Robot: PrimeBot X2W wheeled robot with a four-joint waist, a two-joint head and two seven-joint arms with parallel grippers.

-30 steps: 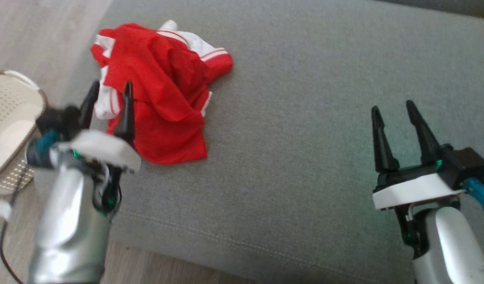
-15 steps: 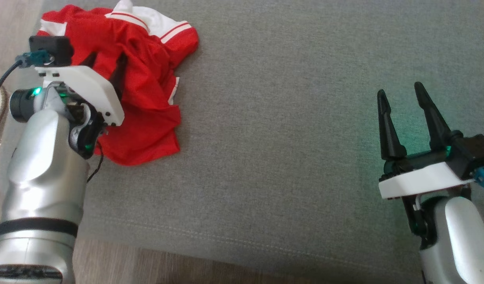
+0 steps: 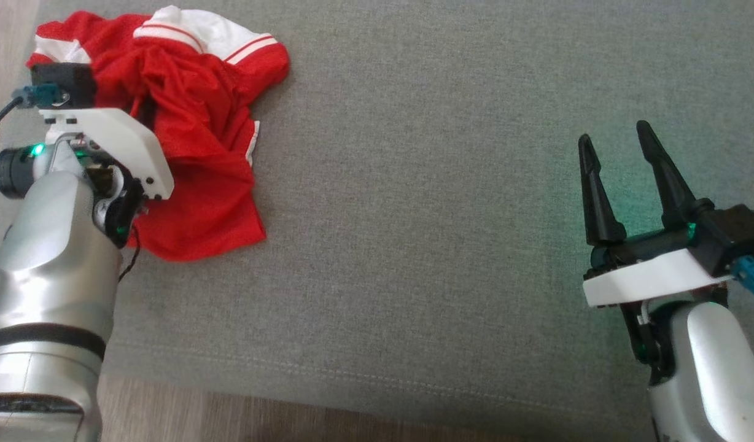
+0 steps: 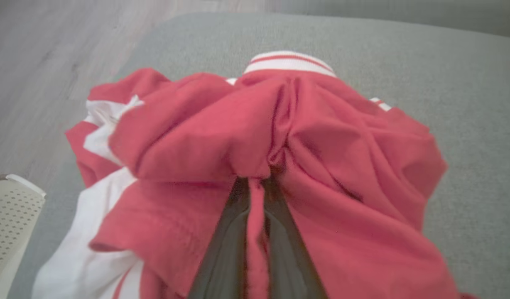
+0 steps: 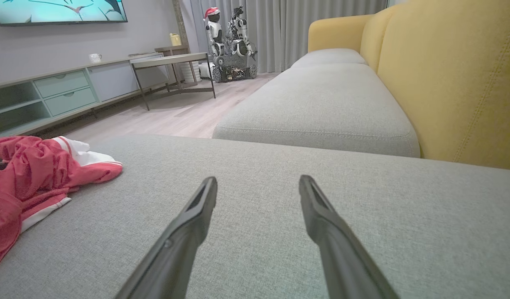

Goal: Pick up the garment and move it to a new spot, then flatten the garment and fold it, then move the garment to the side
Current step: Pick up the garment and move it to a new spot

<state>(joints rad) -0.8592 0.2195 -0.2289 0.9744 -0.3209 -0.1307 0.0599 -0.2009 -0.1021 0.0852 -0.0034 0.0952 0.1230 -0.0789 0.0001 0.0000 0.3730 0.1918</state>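
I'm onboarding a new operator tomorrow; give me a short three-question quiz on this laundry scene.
1. True or false: the left gripper is shut on a fold of the red-and-white garment.
2. The right gripper is: A) open, apart from the garment; B) shut on the garment; C) shut, holding nothing.
3. Fill in: the sofa backrest in the right wrist view is ___.
Key: 1 true; 2 A; 3 yellow.
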